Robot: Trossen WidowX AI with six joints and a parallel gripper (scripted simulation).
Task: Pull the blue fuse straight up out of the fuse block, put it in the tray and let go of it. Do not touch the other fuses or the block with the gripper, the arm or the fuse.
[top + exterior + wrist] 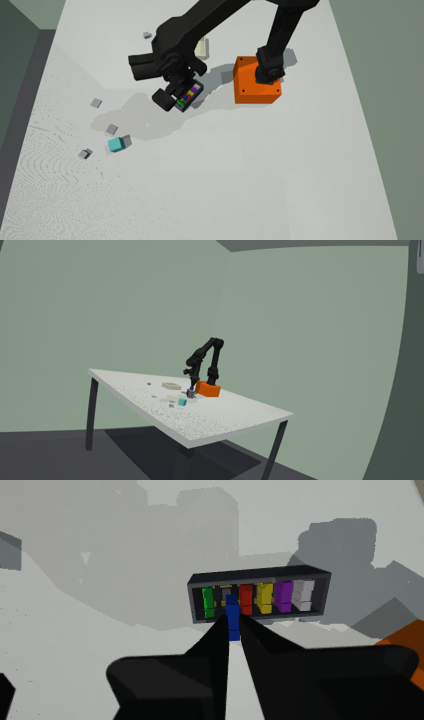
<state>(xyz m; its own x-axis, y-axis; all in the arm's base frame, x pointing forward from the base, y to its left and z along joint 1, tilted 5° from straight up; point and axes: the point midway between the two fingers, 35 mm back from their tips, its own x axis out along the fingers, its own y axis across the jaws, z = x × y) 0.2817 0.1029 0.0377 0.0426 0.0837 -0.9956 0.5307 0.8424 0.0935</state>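
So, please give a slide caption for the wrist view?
Gripper shut on the blue fuse, above the fuse block.

Matte black angular arm (285, 26), blocky links, no visible cables; orange box-shaped base (252, 84), four dark screws at corners; black tapered pincer (233, 630) fingers.
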